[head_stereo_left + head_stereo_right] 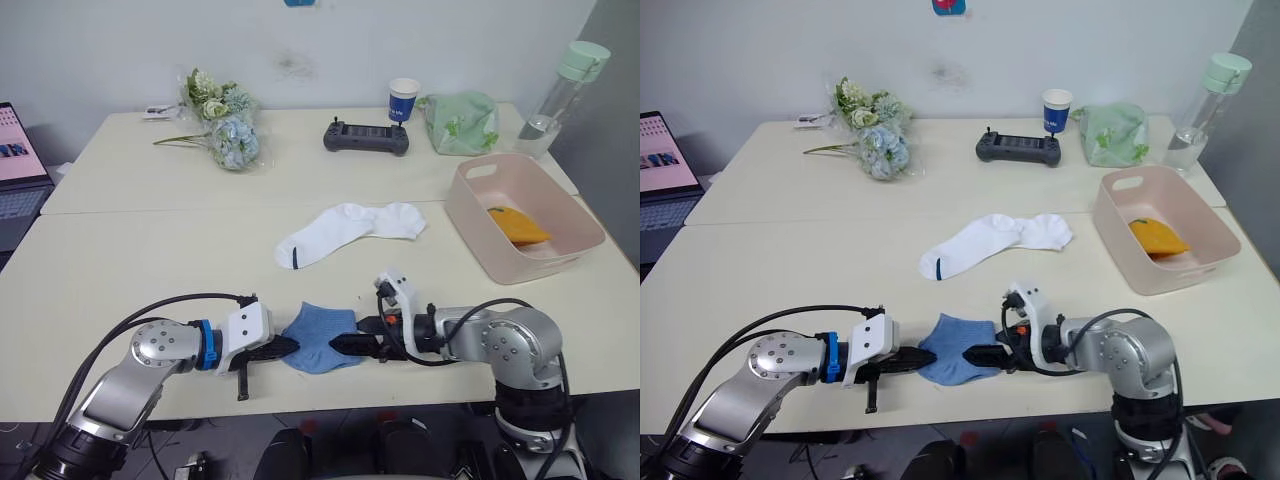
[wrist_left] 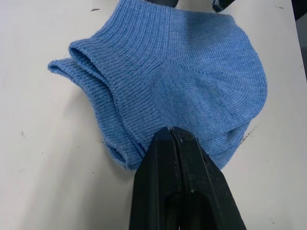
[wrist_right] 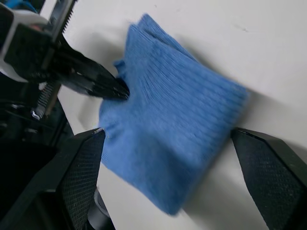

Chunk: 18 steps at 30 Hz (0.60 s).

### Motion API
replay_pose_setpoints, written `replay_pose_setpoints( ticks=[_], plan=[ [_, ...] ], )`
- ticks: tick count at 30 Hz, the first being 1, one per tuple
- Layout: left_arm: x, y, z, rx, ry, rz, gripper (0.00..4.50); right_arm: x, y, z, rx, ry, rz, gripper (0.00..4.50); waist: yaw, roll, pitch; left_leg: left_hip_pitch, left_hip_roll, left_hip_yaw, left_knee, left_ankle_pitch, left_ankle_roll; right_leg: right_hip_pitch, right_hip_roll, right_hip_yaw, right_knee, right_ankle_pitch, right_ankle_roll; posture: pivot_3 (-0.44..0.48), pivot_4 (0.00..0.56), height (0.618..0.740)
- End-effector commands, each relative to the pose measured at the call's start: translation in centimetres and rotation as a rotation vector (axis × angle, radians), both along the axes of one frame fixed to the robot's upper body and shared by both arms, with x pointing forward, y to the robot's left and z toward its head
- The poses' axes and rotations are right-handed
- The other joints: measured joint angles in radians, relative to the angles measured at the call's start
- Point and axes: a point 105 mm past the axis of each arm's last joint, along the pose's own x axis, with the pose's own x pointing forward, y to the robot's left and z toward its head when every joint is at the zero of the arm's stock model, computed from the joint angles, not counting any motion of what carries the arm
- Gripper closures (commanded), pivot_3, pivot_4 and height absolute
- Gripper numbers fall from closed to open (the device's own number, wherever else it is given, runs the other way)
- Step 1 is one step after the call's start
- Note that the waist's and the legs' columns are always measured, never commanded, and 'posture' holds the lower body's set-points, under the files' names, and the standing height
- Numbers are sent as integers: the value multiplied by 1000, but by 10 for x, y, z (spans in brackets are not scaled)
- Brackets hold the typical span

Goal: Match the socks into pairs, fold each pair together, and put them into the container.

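A folded pair of light blue socks (image 1: 320, 338) lies near the table's front edge. My left gripper (image 2: 171, 130) is shut on the pair's near edge from the left. My right gripper (image 3: 168, 132) is open from the right, one finger on either side of the blue socks (image 3: 172, 124). The white socks (image 1: 350, 230) lie loose and overlapping at mid-table. A mustard-orange folded pair (image 1: 518, 227) rests inside the pale pink container (image 1: 470, 215) at the right.
Along the back of the table are a pale green cloth bag (image 1: 460, 122), a blue paper cup (image 1: 404, 100), a dark controller (image 1: 366, 137), a flower bunch (image 1: 225, 130) and a bottle (image 1: 560, 95). A laptop (image 1: 20, 170) is at far left.
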Motion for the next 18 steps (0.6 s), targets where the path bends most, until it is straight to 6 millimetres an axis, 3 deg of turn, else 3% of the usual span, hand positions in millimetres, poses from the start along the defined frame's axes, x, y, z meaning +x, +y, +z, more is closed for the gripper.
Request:
replay_pose_setpoints(
  ticks=[1, 8, 12, 18],
  plan=[
    [-3, 10, -11, 46, 54, 40, 4500, -3, 21, -5, 38, 82, 40, 14, -5, 0, 0, 0, 0, 0, 0, 0, 0, 0, 0, 0, 1, 0, 0, 0, 150, 740],
    [-5, 13, -9, 41, 46, 56, 4500, 2, 36, 2, 107, 98, 47, 14, -7, 0, 0, 0, 0, 0, 0, 0, 0, -2, 0, 1, 3, 0, 0, 0, 150, 740],
    [-7, 11, -8, 28, 44, 63, 4500, 3, 38, 3, 125, 91, 41, 929, -7, 1, 0, 0, 0, 0, 0, 0, 0, -3, 1, 1, 3, 0, 0, 0, 150, 740],
    [-9, 9, -5, -6, 57, 60, 4500, 2, 39, 6, 141, 80, 42, 3052, -7, 1, 1, -1, 0, 0, 0, 0, 0, -3, 0, 1, 3, 0, 0, 0, 150, 740]
  ],
)
